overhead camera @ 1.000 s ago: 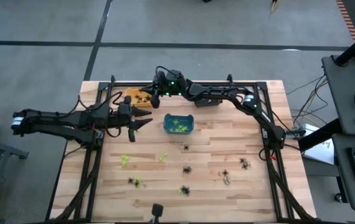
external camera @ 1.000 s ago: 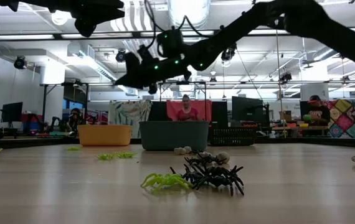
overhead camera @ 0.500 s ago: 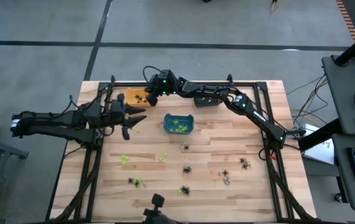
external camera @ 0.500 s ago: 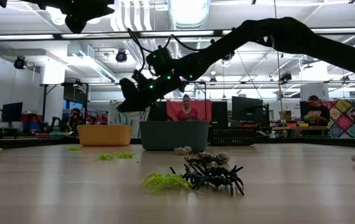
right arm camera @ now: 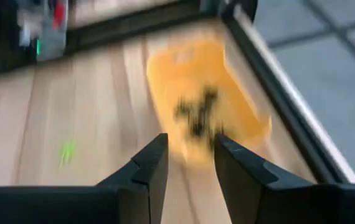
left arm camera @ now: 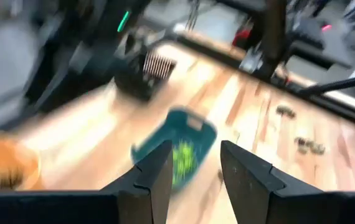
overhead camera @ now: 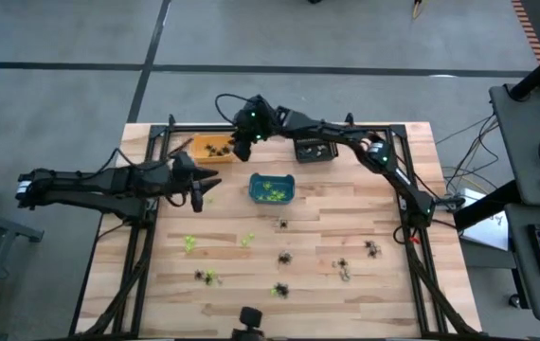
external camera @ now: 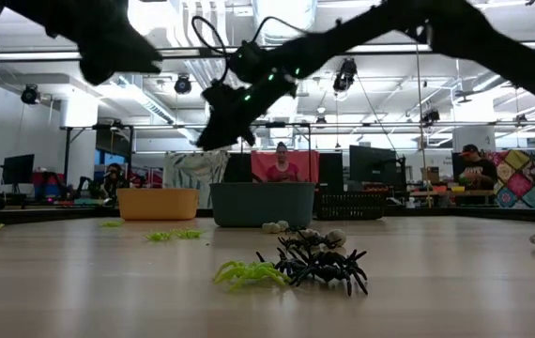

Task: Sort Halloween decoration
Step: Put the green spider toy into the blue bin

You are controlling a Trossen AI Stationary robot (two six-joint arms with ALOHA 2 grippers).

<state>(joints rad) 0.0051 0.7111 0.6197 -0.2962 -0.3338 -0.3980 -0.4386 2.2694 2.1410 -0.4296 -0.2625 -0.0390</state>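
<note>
The right pincer hangs just above the orange bin at the far left of the table, its fingers a narrow gap apart with nothing between them; right beneath it, dark spiders already lie in that bin. Just beside it toward the middle sits the teal bin, which holds a clump of lime-green spiders, and a little behind that the black bin, whose contents I cannot make out. The left pincer hovers level with the teal bin on its left, fingers parted and empty. So the sorting looks partly done. Farther out from both pincers, on the near half of the table, loose pieces are left: green spiders, black spiders, and a pale piece next to a dark one. By my count around ten trinkets wait to be binned.
</note>
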